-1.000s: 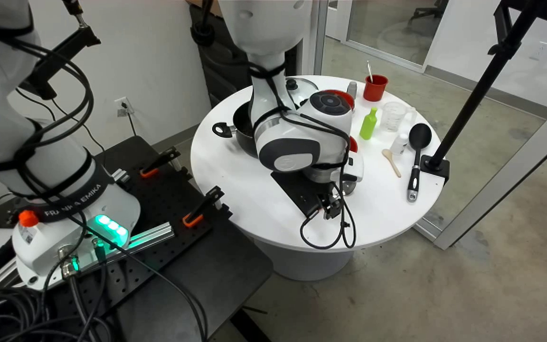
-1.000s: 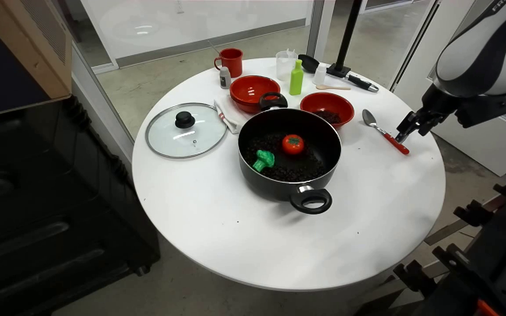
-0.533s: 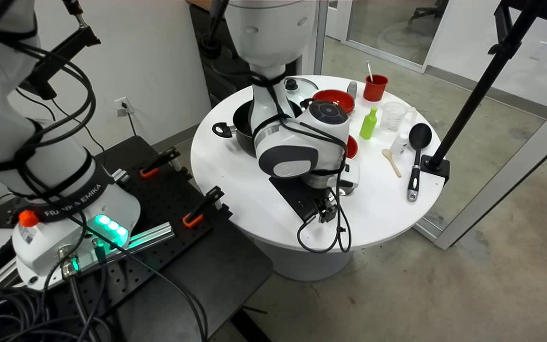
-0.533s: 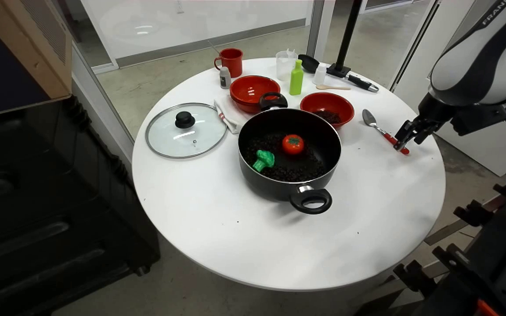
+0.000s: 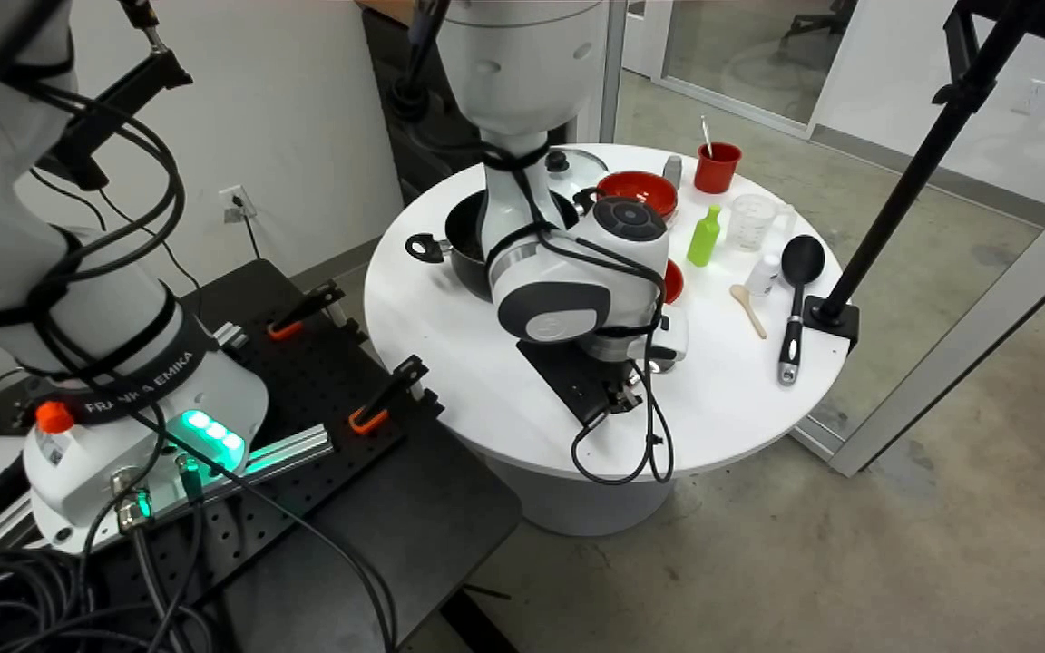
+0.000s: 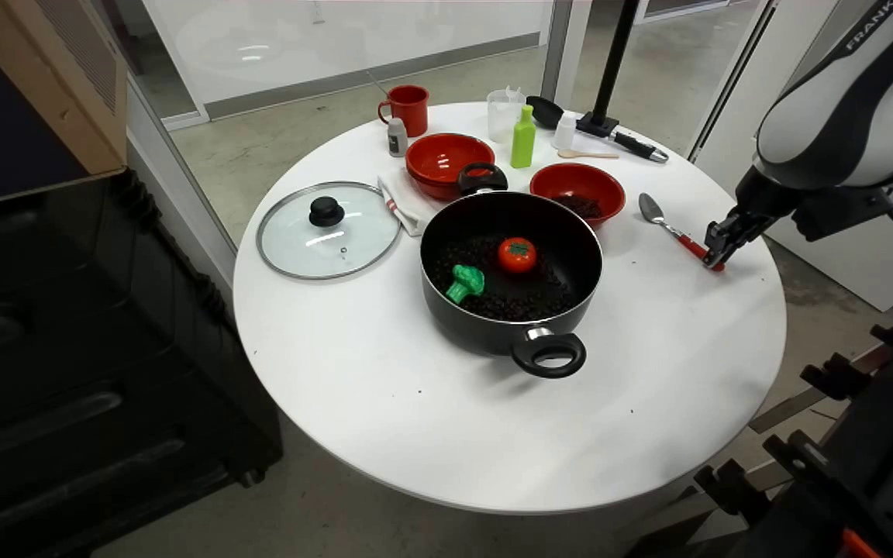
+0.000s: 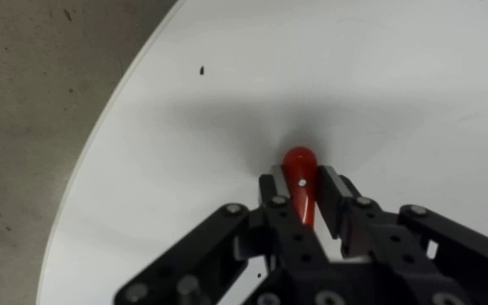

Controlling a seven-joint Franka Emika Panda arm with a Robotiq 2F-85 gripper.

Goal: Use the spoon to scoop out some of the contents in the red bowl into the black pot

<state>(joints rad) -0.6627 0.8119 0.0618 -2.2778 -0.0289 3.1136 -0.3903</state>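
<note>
The spoon (image 6: 652, 209) lies on the white table, metal head toward the red bowl and red handle toward the table edge. My gripper (image 6: 713, 257) is down at the end of that handle. In the wrist view the red handle (image 7: 301, 163) is between both pads, and the gripper (image 7: 302, 174) is still closing on it. The red bowl (image 6: 586, 178) holds dark, bean-like bits. Beside it, the black pot (image 6: 477, 329) contains similar dark bits, a toy tomato (image 6: 517, 255) and a green broccoli piece (image 6: 465, 284). My arm covers part of pot and bowl in an exterior view.
Another red bowl (image 6: 446, 159) sits on a towel (image 6: 404, 200) behind the pot, near the glass lid (image 6: 299, 248). A green bottle (image 6: 523, 138), red cup (image 6: 408, 110), measuring jug (image 6: 505, 115) and black ladle (image 6: 636, 146) stand or lie farther back. A black pole (image 5: 903, 181) rises at the table's rim.
My gripper has come down to the end of the spoon's handle, and its jaws have gone from wide open to partly closed around it, still closing. The spoon lies where it was.
</note>
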